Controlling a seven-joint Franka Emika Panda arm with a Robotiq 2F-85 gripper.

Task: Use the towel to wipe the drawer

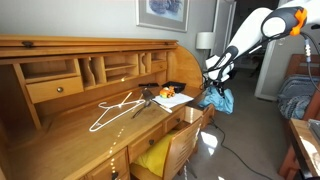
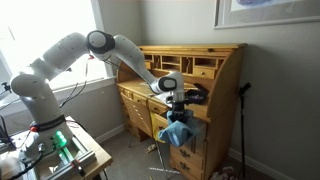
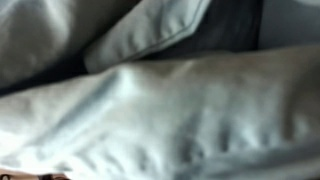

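A blue towel [image 1: 219,99] hangs bunched from my gripper [image 1: 213,78] at the end of the wooden roll-top desk [image 1: 70,130]. In an exterior view the towel [image 2: 178,132] dangles from my gripper [image 2: 178,106] against the front of the desk, just above a pulled-out drawer [image 2: 190,152]. That drawer [image 1: 191,116] also shows below the desk top. The wrist view is filled with blurred grey-blue towel cloth [image 3: 170,110], and the jaws are hidden by it. The gripper appears shut on the towel.
A white wire hanger [image 1: 113,108], a small black stand [image 1: 148,98] and white papers [image 1: 173,98] lie on the desk top. A wooden chair with a yellow cushion [image 1: 158,152] stands at the desk. A bed [image 1: 296,95] is nearby. A black pole [image 2: 241,125] leans beside the desk.
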